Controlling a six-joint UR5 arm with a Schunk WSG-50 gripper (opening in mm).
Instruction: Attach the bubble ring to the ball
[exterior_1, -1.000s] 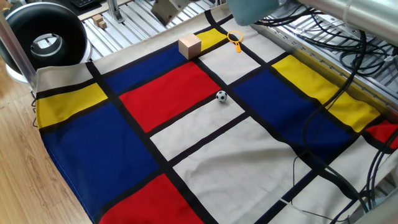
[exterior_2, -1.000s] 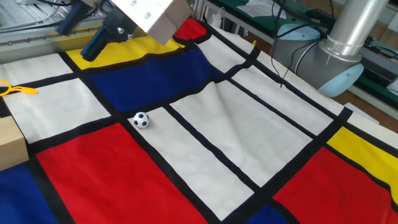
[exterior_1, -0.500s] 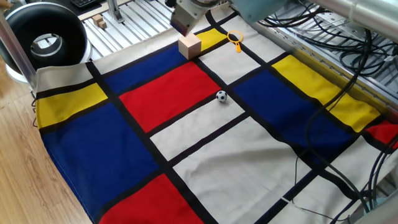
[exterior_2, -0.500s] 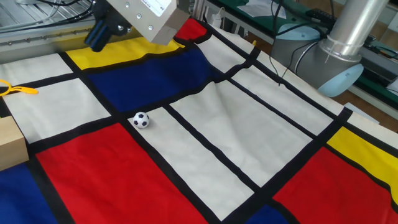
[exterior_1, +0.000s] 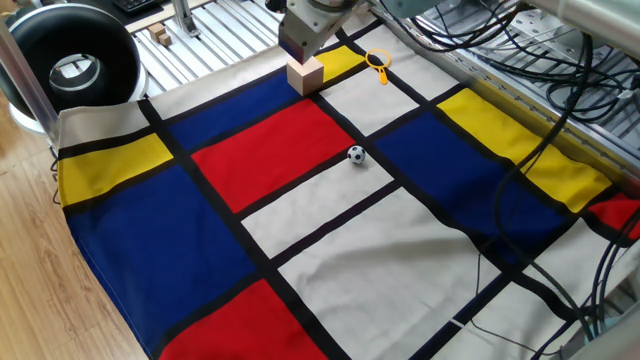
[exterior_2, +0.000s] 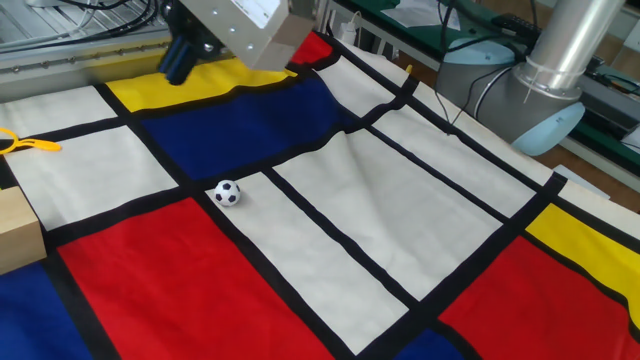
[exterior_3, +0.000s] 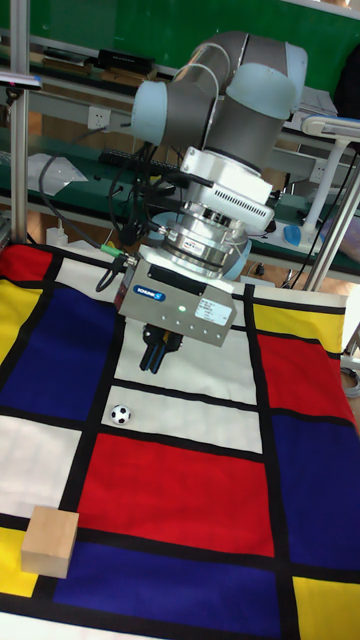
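Note:
The ball (exterior_1: 356, 154), tiny and white with black patches, rests on a white patch, near its corner by a red patch, also seen as the ball (exterior_2: 227, 193) and the ball (exterior_3: 121, 413). The bubble ring (exterior_1: 378, 62), a yellow hoop with a short handle, lies flat at the far edge of the cloth; the other fixed view shows the ring (exterior_2: 25, 143) at its left border. It lies outside the tall view. My gripper (exterior_3: 160, 352) hangs above the cloth, its two dark fingers slightly apart and holding nothing. It hovers well apart from the tan cube, ring and ball.
A tan wooden cube (exterior_1: 305, 75) stands just below the gripper (exterior_1: 297, 45) in one fixed view, left of the ring. The checked cloth (exterior_1: 300, 220) covers the table. Black cables (exterior_1: 540, 90) run along the right side. The arm's base (exterior_2: 545, 95) stands at the right.
The gripper has swung down and right, turning as it went. Ball, ring and cube have not moved.

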